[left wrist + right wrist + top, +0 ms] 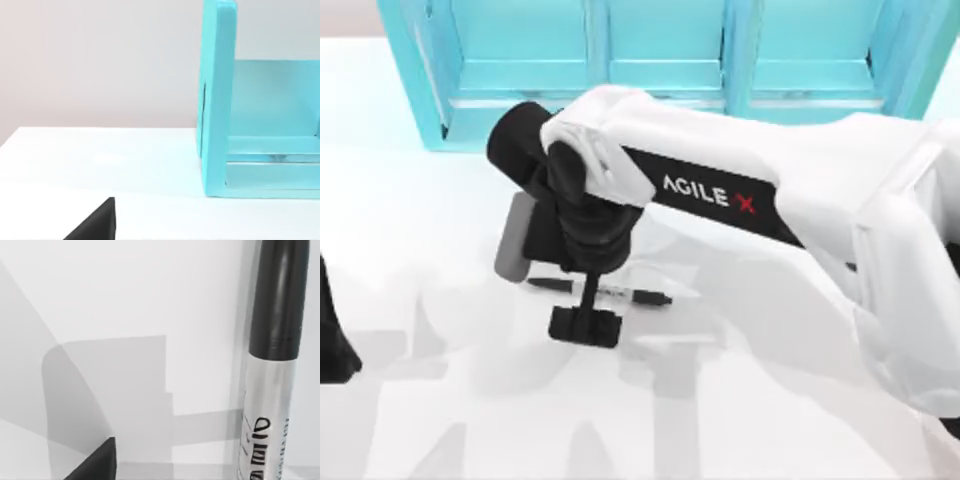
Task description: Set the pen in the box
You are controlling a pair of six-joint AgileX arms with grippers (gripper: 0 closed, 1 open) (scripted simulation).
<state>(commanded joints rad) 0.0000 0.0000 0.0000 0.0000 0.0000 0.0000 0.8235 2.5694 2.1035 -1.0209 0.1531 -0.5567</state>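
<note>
The right gripper (585,322) is hovering over the pen (638,295) lying mid-table (440,420), its grip state unclear; it should be centring on the barrel before closing.

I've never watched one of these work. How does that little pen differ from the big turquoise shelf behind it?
The pen is slim, black with a pale printed middle band; the turquoise shelf is one colour and far bigger. The pen lies flat on the white table beneath the right gripper; the shelf stands upright at the table's back edge. Both rest on the table.
</note>
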